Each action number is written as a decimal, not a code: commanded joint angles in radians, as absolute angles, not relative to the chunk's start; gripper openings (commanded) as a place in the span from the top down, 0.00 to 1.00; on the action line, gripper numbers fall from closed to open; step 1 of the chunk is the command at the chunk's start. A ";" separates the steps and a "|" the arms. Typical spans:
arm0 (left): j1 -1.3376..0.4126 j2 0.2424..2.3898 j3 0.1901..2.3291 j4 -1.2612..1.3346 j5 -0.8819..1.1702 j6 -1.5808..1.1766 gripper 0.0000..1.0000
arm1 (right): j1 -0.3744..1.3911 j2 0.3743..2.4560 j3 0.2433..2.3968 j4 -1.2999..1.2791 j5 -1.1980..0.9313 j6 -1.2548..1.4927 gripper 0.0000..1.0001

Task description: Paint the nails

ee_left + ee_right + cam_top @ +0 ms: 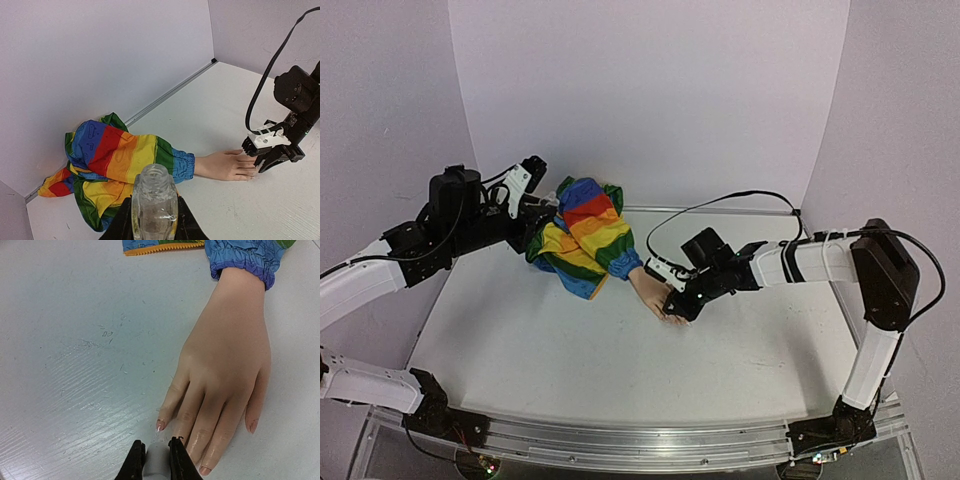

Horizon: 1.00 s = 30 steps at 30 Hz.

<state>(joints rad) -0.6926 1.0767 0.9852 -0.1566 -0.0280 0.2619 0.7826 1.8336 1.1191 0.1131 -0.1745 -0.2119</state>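
A peach mannequin hand point(227, 365) lies flat on the white table, its wrist in a rainbow-striped sleeve point(120, 160). Its nails show in the right wrist view: a glossy one on the leftmost finger point(160, 426), another at the bottom point(205, 470) and one on the right point(251, 426). My right gripper point(156, 447) is shut on a small grey-white cap point(157, 465), right at the fingertips; any brush under it is hidden. My left gripper point(154, 212) is shut on a clear uncapped bottle point(154, 197), held upright beside the sleeve.
From above, the sleeve point(582, 235) bunches at the back left against the purple wall, with the left gripper point(532, 205) beside it. The right gripper point(682, 310) and its black cable reach in from the right. A metal rail runs along the table's near edge point(640, 440).
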 commanded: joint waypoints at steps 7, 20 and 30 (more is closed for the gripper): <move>-0.690 1.065 0.994 -0.099 -0.018 0.255 1.00 | 0.791 1.862 1.163 0.129 -0.184 -0.208 1.00; -0.690 1.069 0.996 -0.099 -0.015 0.257 1.00 | 0.793 1.882 1.170 0.129 -0.185 -0.209 1.00; -0.689 1.072 0.997 -0.098 -0.015 0.257 1.00 | 0.794 1.888 1.168 0.126 -0.169 -0.210 1.00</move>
<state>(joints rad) -0.6926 1.0767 0.9852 -0.1566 -0.0280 0.2619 0.7872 1.8767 1.1343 0.1364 -0.1738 -0.2123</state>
